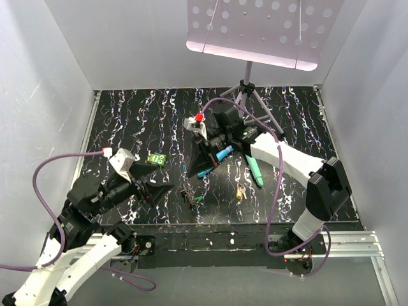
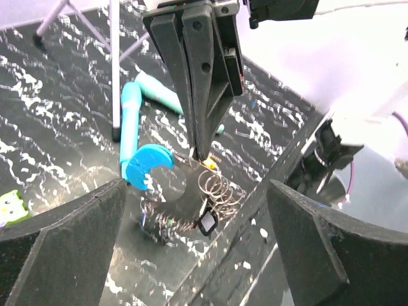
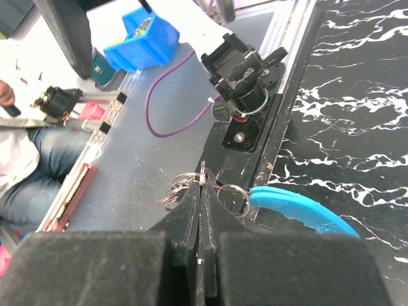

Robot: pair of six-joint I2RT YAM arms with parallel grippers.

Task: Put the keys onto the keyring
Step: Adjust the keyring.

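Note:
My right gripper (image 3: 203,189) is shut on a thin wire ring of the keyring (image 3: 224,191), right beside its bright blue curved section (image 3: 298,211). In the left wrist view those shut fingers (image 2: 199,95) reach down from above to a cluster of wire rings (image 2: 220,187). The blue section (image 2: 147,166), a grey chain stretch (image 2: 159,223) and a small black-headed key (image 2: 208,222) hang around them. My left gripper (image 2: 197,255) stands wide open just short of the keyring, touching nothing. A yellow key (image 1: 240,191) lies loose on the table. A green key (image 1: 199,199) sits by the keyring (image 1: 188,194).
Two teal sticks (image 1: 217,156) (image 1: 255,169) lie under the right arm. A green tag (image 1: 157,159) lies on the mat on the left. A music stand (image 1: 245,89) rises at the back. The table's front rail (image 1: 210,236) is close.

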